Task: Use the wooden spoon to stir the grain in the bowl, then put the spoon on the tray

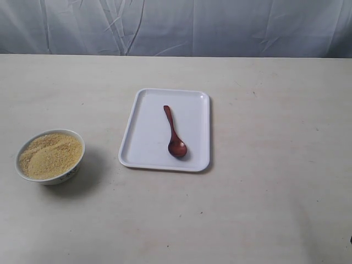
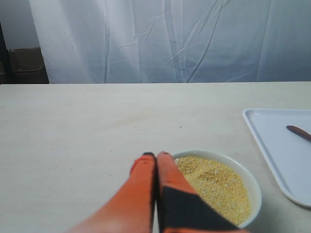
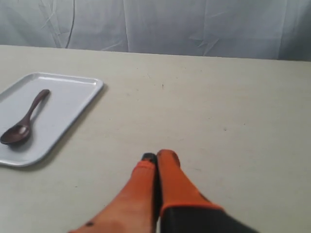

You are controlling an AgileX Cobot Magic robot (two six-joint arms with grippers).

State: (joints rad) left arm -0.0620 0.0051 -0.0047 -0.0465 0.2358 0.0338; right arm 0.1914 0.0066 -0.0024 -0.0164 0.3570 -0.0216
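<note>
On a pale table [image 1: 264, 165] before a grey curtain, the wooden spoon [image 1: 174, 133] is seen lying on the tray [image 1: 144, 144], well apart from the bowl [image 1: 67, 174] of grain [image 1: 49, 155]; in the left wrist view the left gripper [image 2: 156, 155] is shown pressed together beside the bowl, and in the right wrist view the right gripper [image 3: 158, 158] is likewise closed, empty, so either the task is judged finished or a pick-up is called for.

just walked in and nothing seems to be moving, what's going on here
Nothing is being handled right now. The wooden spoon lies on the white tray mid-table, scoop toward the camera. The bowl of grain stands apart, left of the tray. The left gripper is shut and empty near the bowl; the right gripper is shut and empty over bare table.
</note>
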